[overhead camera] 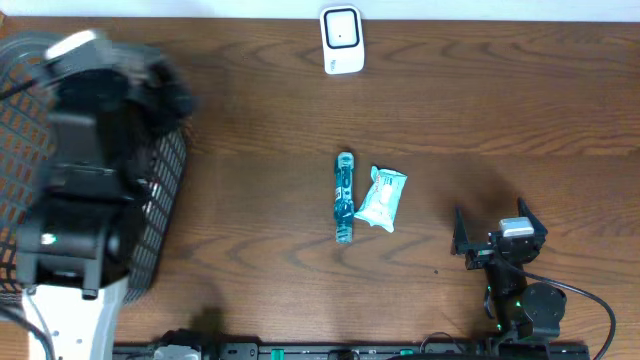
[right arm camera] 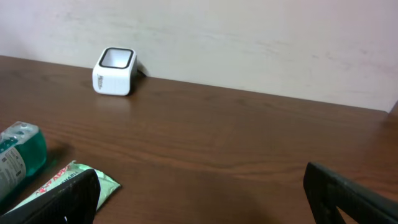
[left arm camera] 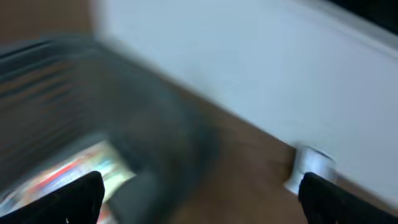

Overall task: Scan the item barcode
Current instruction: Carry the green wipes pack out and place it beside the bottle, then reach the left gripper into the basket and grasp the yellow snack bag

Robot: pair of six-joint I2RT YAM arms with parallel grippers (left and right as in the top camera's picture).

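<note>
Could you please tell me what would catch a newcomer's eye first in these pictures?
A teal bottle and a pale green packet lie side by side mid-table. A white scanner stands at the far edge, and the left arm hangs blurred over a grey plastic basket at the left.

White scanner (overhead camera: pixel 341 40), teal bottle (overhead camera: pixel 344 197), pale green packet (overhead camera: pixel 382 198), brown wood-grain table (overhead camera: pixel 500 110)

Left wrist view motion-blurred: basket (left arm camera: pixel 50 81) smeared, colourful item (left arm camera: pixel 87 165) inside unidentifiable. Right wrist: bottle (right arm camera: pixel 22 149), green packet (right arm camera: pixel 65 175) cut by edge.
</note>
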